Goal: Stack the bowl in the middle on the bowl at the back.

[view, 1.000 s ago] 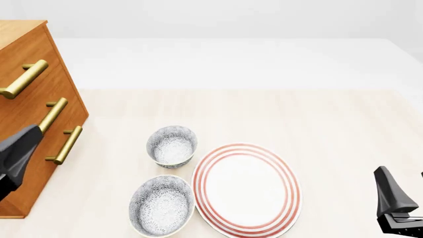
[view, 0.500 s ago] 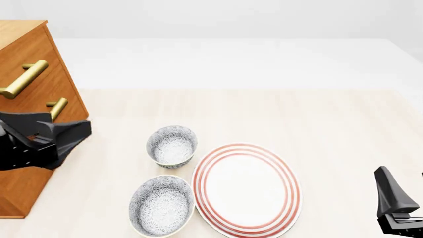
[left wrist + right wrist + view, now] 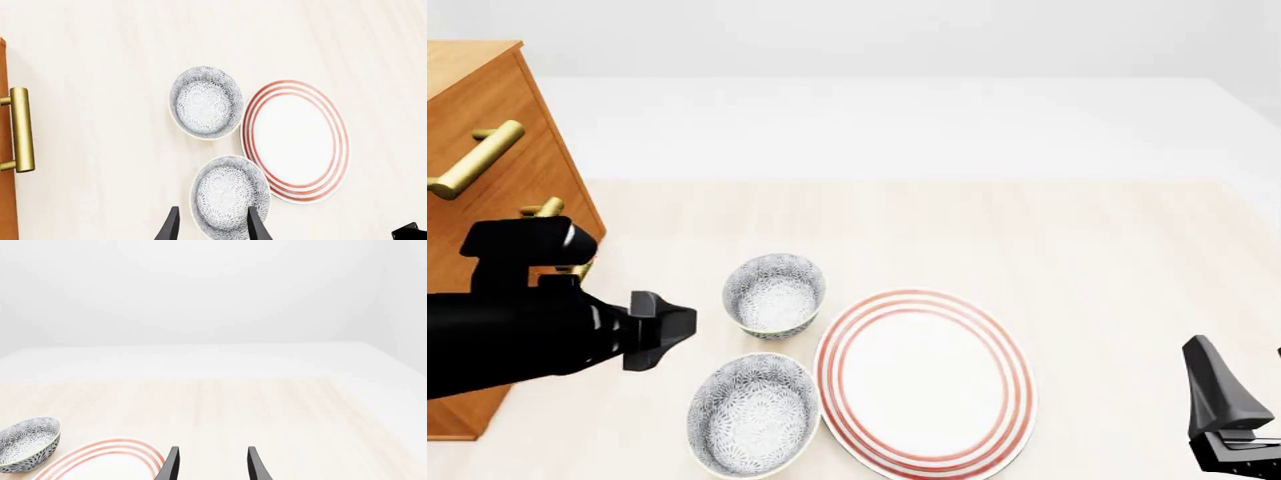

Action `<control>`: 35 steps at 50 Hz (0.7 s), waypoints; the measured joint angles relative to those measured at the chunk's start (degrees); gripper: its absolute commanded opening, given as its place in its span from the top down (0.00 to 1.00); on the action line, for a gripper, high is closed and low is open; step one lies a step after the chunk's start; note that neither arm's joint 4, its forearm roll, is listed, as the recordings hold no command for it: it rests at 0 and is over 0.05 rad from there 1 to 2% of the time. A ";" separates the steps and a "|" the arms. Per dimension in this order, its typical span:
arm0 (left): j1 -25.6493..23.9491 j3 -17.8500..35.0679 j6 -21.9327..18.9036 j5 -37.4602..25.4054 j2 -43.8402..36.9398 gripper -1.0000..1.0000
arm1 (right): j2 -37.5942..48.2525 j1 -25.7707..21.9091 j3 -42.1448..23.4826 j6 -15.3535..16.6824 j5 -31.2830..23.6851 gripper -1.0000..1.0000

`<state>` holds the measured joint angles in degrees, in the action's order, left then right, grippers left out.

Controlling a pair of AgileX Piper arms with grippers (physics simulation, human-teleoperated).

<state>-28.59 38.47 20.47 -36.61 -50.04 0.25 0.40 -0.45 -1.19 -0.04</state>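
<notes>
target: wide grey-and-white speckled middle bowl (image 3: 754, 415) | just ahead of, below left gripper (image 3: 210, 231): jaws parted, empty | right gripper (image 3: 211, 467): parted, empty, well apart

Front view: you look forward and down from behind the arms.
Left wrist: you look steeply down on both bowls.
Right wrist: you look low across the table.
Shared: red-ringed plate (image 3: 925, 382) (image 3: 295, 140) (image 3: 107, 458).
</notes>
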 measured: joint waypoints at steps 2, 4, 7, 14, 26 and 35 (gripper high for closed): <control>-0.01 -0.64 0.22 0.61 -0.92 0.00 | 0.00 0.00 0.00 -0.02 0.00 0.00; 0.04 -1.26 0.33 1.30 -1.85 0.00 | 0.00 0.01 0.01 -0.04 0.01 0.00; 0.26 -2.09 0.26 2.39 -3.29 0.00 | 0.01 0.01 0.01 -0.07 0.02 0.00; 1.36 -3.39 -0.94 5.13 -6.99 0.00 | 0.06 0.02 0.03 -0.16 0.09 0.00; 2.91 -5.32 -3.60 10.19 -13.42 0.00 | 0.15 0.05 0.06 -0.27 0.22 0.00; 3.48 -7.81 -4.59 14.28 -16.99 0.00 | 0.15 0.09 0.09 -0.29 0.26 0.00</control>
<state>-25.11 30.66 15.88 -22.34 -67.03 0.39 0.49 -0.36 -1.48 0.23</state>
